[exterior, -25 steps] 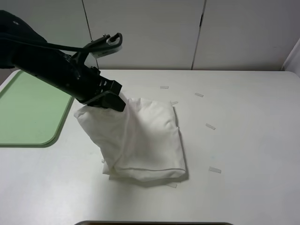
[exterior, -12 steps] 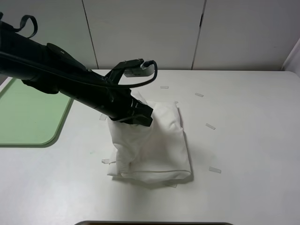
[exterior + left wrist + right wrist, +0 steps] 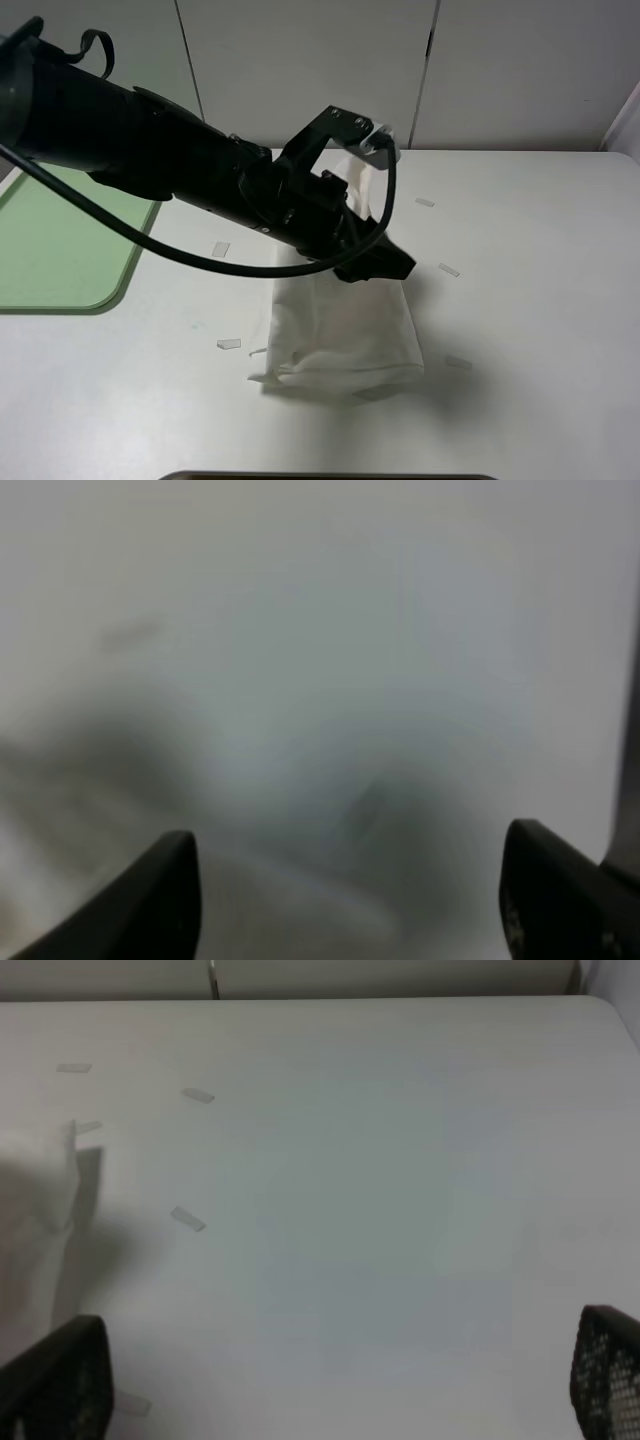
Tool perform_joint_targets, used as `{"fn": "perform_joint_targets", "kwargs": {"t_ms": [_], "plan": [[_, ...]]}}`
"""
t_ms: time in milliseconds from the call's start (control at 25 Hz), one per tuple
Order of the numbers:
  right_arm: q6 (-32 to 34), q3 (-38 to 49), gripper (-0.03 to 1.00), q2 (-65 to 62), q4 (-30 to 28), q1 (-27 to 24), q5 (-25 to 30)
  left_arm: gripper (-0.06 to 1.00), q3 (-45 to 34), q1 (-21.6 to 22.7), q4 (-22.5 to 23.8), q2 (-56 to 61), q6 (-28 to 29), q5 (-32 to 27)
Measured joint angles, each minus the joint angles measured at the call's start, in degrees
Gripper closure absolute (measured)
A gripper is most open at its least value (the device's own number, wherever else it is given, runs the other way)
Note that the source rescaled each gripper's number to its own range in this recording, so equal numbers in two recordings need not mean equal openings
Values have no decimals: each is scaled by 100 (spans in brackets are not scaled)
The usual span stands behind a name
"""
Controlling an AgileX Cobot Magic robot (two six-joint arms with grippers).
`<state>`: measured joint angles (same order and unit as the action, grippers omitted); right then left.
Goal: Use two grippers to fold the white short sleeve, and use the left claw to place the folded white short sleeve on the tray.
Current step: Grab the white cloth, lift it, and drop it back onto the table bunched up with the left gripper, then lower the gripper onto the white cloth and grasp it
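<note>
Since the earlier frames, the left hand (image 3: 385, 262) had swung from near the tray across to the far right edge of the white short sleeve (image 3: 345, 330), carrying a flap over with it. Its fingers (image 3: 160, 900) stood apart in the wrist view, with only blurred pale cloth between them, so the hand looked open and letting go, probably because that fold was finished. The shirt lay as a narrow folded bundle at the middle of the worktop (image 3: 540, 300), not yet on the tray (image 3: 60, 240), which sat well apart at the far left. The right hand (image 3: 330, 1380) was spread wide and empty over bare surface to the right, apparently waiting clear of the cloth. Small tape strips (image 3: 449, 270) dotted the white worktop around the shirt. Pale cabinet panels (image 3: 310, 70) closed off the far side.
</note>
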<state>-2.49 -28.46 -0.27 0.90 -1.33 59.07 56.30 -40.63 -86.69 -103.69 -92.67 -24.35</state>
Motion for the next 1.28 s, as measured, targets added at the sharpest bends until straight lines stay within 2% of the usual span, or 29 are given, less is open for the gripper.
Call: {"fn": "perform_joint_targets", "kwargs": {"t_ms": [120,240,520,640,720,800,880,960,1040,1160,1280], "plan": [[0,0,-3,0,0,0,0,32,58,-158,-967,0,-761,-284],[0,0,-3,0,0,0,0,32,58,-180,-1162,0,-992,-390],[0,0,-3,0,0,0,0,32,58,-180,-1185,0,-1022,-43],[0,0,-3,0,0,0,0,32,58,-93,-926,0,-877,400],[0,0,-3,0,0,0,0,32,58,34,-625,0,-574,681],[0,0,-3,0,0,0,0,32,58,212,-204,40,-90,913],[0,0,-3,0,0,0,0,32,58,429,482,189,727,1113],[0,0,-3,0,0,0,0,32,58,705,1700,515,2188,1231],[0,0,-3,0,0,0,0,32,58,965,3127,923,3928,1207],[0,0,-3,0,0,0,0,32,58,1276,5108,1457,6133,911],[0,0,-3,0,0,0,0,32,39,1456,6449,1853,7476,597]]}}
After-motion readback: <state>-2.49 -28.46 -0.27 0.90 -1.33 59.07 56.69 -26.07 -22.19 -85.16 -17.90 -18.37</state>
